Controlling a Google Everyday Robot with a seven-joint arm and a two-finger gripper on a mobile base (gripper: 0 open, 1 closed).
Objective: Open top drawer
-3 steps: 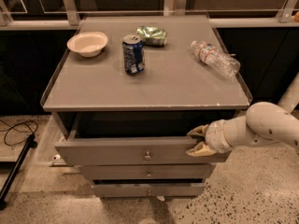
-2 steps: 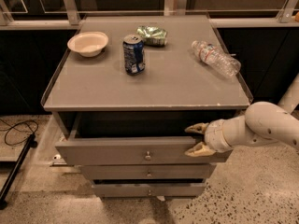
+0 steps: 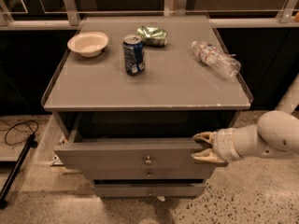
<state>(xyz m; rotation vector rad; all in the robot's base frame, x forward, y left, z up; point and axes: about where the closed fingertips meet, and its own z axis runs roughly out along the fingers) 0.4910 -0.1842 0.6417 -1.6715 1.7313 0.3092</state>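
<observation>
The top drawer [image 3: 117, 155] is the widest grey front with a small round metal knob [image 3: 148, 160]. It stands pulled partly out from under the grey tabletop, with a dark gap behind its front. My gripper [image 3: 201, 147] is at the right end of this drawer front. Its tan fingers [image 3: 204, 136] are spread apart, one at the front's top edge and one lower against its face. My white arm [image 3: 271, 136] reaches in from the right. Two narrower drawer fronts [image 3: 149, 189] sit below, pushed in.
On the grey tabletop [image 3: 177, 85] stand a white bowl [image 3: 88, 43], a blue soda can [image 3: 134, 55], a crumpled green bag [image 3: 152, 35] and a lying plastic bottle [image 3: 216, 59]. A black cable and stand leg [image 3: 16, 164] lie on the speckled floor at left.
The top drawer front and my gripper have both moved a little toward the camera, so the drawer stands slightly further out.
</observation>
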